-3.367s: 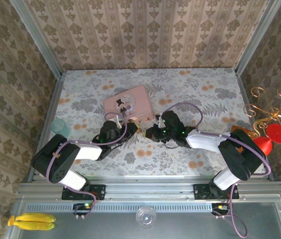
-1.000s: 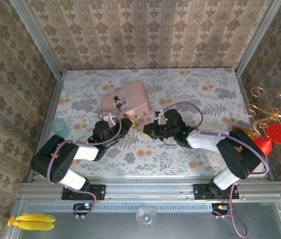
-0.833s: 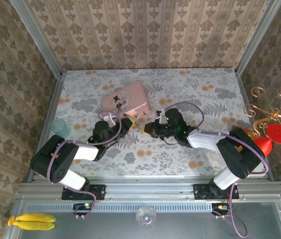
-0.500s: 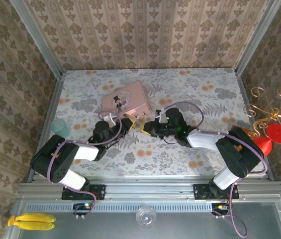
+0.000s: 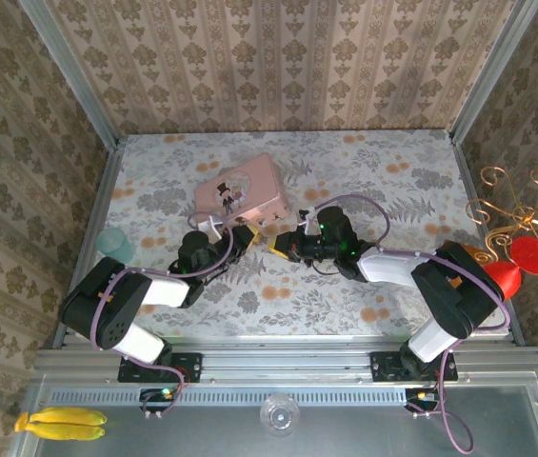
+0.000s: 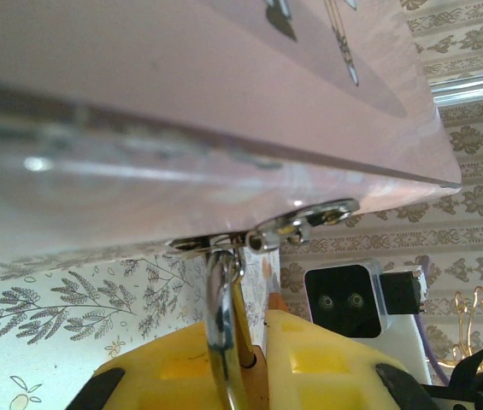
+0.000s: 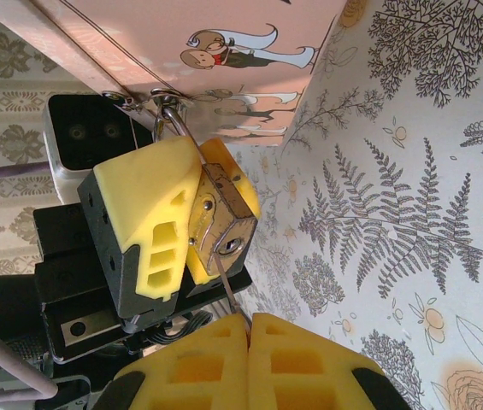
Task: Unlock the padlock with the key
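Your right gripper's (image 7: 248, 320) blocky yellow fingers (image 7: 297, 359) pinch together on the thin dark key (image 7: 226, 286), its tip at the keyhole of the brass padlock (image 7: 224, 224). Your left gripper (image 6: 250, 363) clamps the padlock body, and its silvery shackle hangs from the glossy pink tin (image 7: 224, 30).

This is a robotics lab cell dressed up as a parlour. Damask wallpaper panels (image 5: 278, 67) stand between bare aluminium posts (image 5: 67, 71). The tabletop (image 5: 392, 181) wears a flower print. The left arm (image 5: 121, 305) and right arm (image 5: 449, 295) are bolted to a metal rail (image 5: 288, 362) at its near edge. Bananas (image 5: 59, 424) lie on the grey ledge (image 5: 345, 419) below.
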